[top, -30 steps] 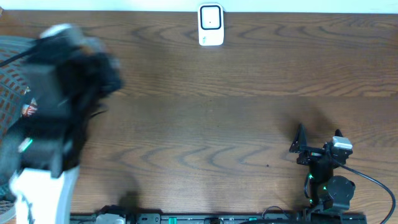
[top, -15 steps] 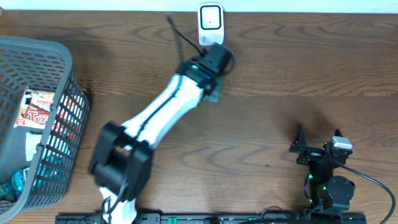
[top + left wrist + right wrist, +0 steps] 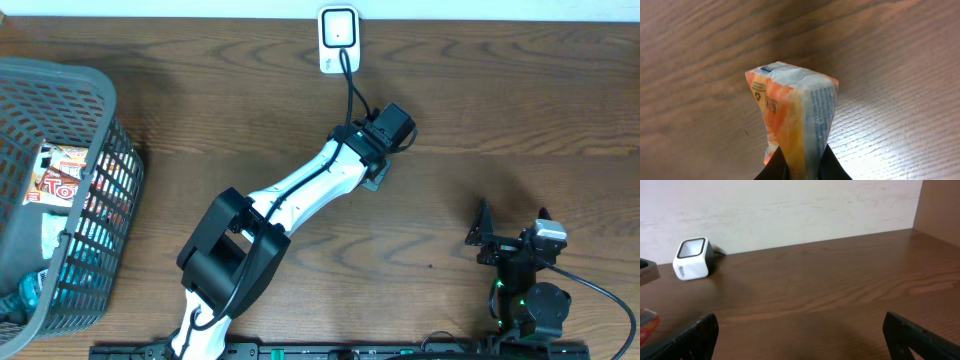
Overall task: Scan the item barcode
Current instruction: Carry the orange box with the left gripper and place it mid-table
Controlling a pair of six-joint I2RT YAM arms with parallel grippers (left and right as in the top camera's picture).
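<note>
The grey mesh basket (image 3: 112,205) stands at the far left of the wooden table (image 3: 470,90). It holds a jumble of packets. A red-and-white packet (image 3: 58,176) leans against its left wall. Something teal (image 3: 30,290) lies at the near end, and pale wrappers lie between the two. I cannot make out anything more of them through the mesh.

My left gripper (image 3: 801,172) is clamped tight on the orange packet (image 3: 795,110), with the two dark fingers (image 3: 771,170) pinching its lower end. My wrist camera shows a crinkled, soft-sided pack. One face is orange with a small recycling mark and tiny symbols near the top edge. The other is white to pale blue with lines of fine blue print too small to read. Its top is creased and puckered.

From overhead, my left arm reaches diagonally across the middle of the table. Only a corner of the packet pokes out under my wrist. It sits nearer to me than the white scanner (image 3: 339,40), a little to its right and apart from it. The scanner stands at the far edge against the wall. I cannot tell whether the packet touches the wood.

My right gripper (image 3: 512,220) rests at the near right with its fingers (image 3: 697,335) spread wide and nothing between them. It faces the far wall across bare wood.
</note>
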